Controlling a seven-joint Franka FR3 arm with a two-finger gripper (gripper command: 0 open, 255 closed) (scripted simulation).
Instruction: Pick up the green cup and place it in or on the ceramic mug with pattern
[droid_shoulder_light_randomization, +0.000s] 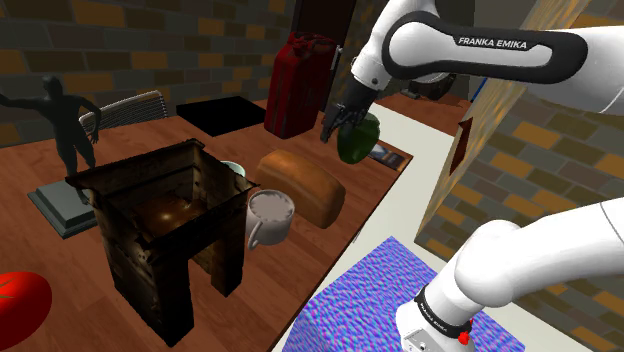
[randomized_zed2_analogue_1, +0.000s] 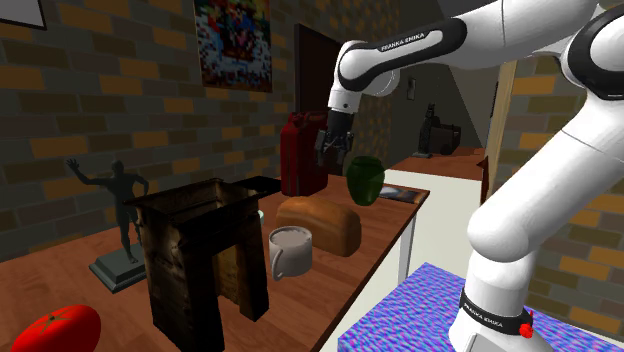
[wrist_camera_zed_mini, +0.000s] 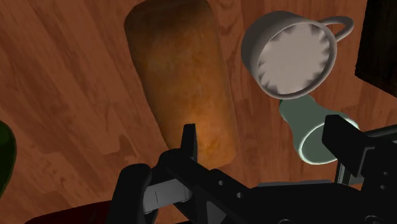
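Gripper (wrist_camera_zed_mini: 264, 130) fingers stand wide apart, holding nothing, above the rounded brown bread loaf (wrist_camera_zed_mini: 181, 76). The pale green cup (droid_shoulder_light_randomization: 360, 142) stands on the wood-grain table (wrist_camera_zed_mini: 70, 95), just beside the mug. A pale, handled mug (droid_shoulder_light_randomization: 270, 215) stands near the loaf. The arm (droid_shoulder_light_randomization: 500, 45) reads "FRANKA EMIKA".

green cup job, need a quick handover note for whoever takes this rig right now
Black gripper: jaws open, holding nothing, hanging near the red canister.
Pale green cup: appears to stand on the brown wooden table beside the mug, not gripped.
Grey-white handled mug with jagged inner pattern: upright and empty beside the brown bread loaf.
Done: nothing grasped or placed yet.
Left: close on the cup, lift, carry it to the mug, set it in or on.
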